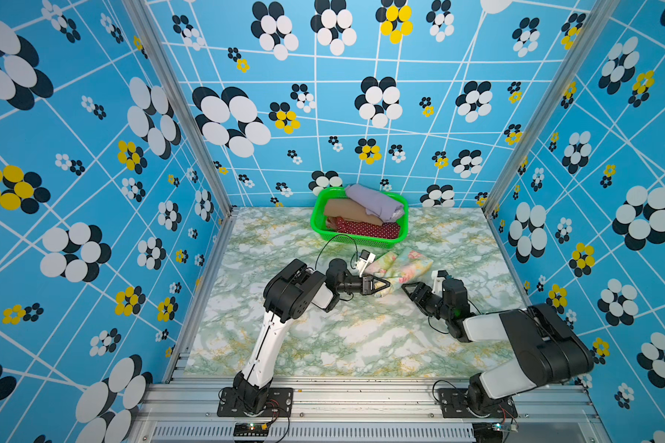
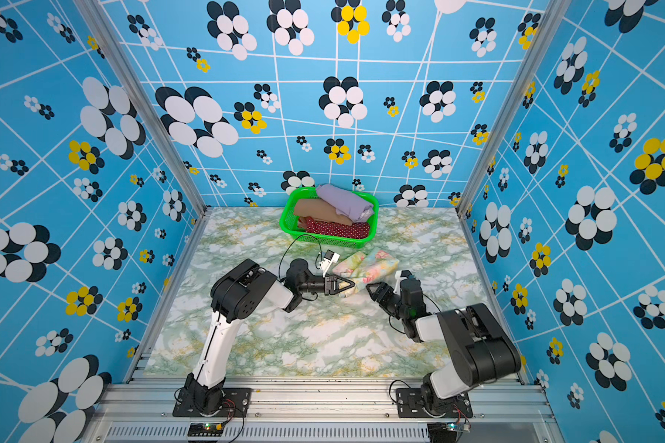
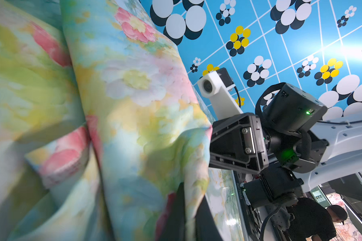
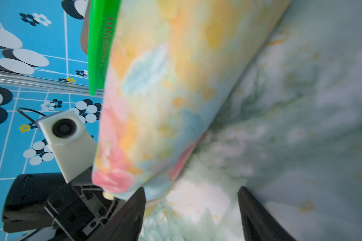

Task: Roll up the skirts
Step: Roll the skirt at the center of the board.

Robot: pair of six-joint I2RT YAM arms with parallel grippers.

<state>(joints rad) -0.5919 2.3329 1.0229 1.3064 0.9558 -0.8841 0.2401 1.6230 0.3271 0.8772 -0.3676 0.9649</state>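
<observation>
Bundled skirt [image 1: 400, 266] held at one end
It lies around the middle of the bench, just before the green basket [image 1: 358, 238]; left gripper [image 1: 384, 285] pinches its near end, right gripper [image 1: 408, 288] spread beside it.

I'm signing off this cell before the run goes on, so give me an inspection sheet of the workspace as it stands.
Surface: marbled tabletop, no spills seen.
Job's things: floral skirt, bundled into a partial roll, close in front of the green basket.
Clutter: basket holds a lilac cloth, tan cloth and red dotted cloth; nothing else seen.
Grippers: left gripper shut on the skirt's near end; right gripper open beside it, holding nothing.
Cables: black cable arcs in front of the basket.
Surroundings: blue flower-patterned walls, aluminium frame; a person beyond the cell.
</observation>
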